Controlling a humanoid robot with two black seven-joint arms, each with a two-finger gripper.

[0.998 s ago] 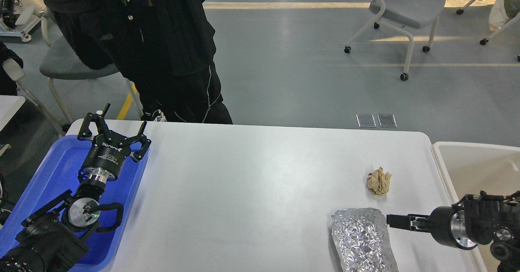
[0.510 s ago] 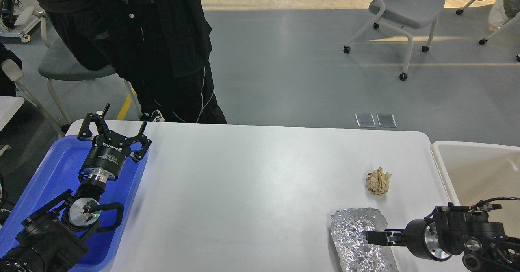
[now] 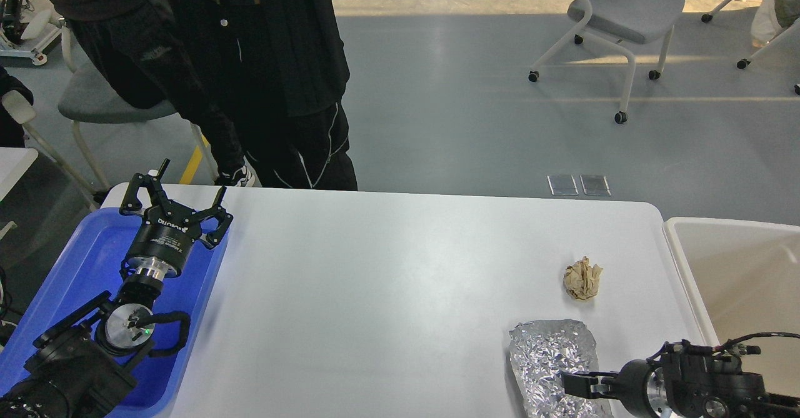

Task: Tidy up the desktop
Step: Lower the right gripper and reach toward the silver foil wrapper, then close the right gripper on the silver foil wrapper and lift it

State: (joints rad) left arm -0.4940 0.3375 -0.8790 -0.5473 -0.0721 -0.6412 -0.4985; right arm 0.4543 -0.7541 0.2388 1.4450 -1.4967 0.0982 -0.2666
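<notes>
Head view: the right pincer (image 3: pixel 572 385) has been moved lower over the foil packet (image 3: pixel 553 362) on the white table (image 3: pixel 387 293); its grip cannot be told. The left pincer (image 3: pixel 178 200) is held spread wide above the blue tray (image 3: pixel 94 255).

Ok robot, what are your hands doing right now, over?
Left gripper open above blue tray. Right gripper at foil lump, grip unclear. Desktop holds foil, paper ball. Nothing blocking.
</notes>
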